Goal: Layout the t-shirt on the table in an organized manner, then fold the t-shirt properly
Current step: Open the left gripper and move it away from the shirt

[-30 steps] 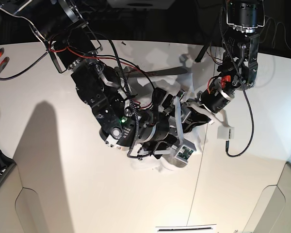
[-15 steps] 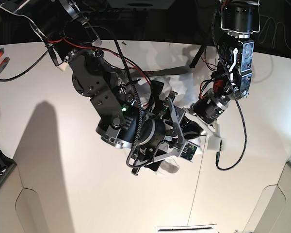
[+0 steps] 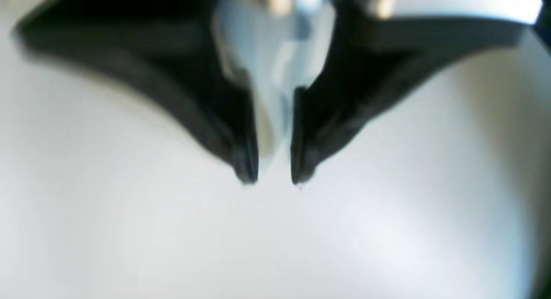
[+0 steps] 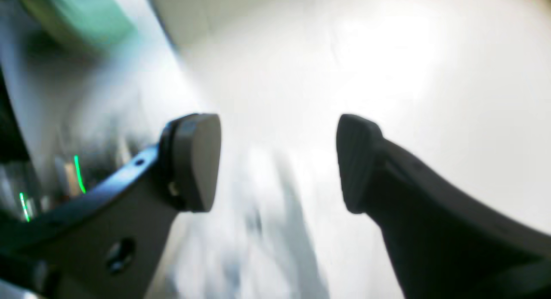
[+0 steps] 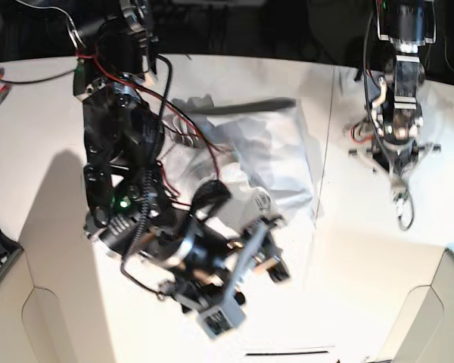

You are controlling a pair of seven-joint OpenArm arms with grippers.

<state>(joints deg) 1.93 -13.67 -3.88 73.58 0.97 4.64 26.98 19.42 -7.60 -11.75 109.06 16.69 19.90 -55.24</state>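
My t-shirt (image 5: 268,162) lies crumpled on the table (image 5: 53,219), unfolded; my right gripper (image 4: 277,161) spread empty; left gripper (image 3: 274,178) slightly parted, pinching nothing.

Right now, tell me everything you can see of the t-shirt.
The t-shirt is plain white, thin, wrinkled cloth with grey shadowed folds, lying in a loose crumpled heap on the table, not spread flat. A darker grey band of fold or shadow runs along its far edge. The right arm's body hides its near left part. Neither gripper holds it: the right gripper stands open and empty, and the left gripper has nothing between its tips.
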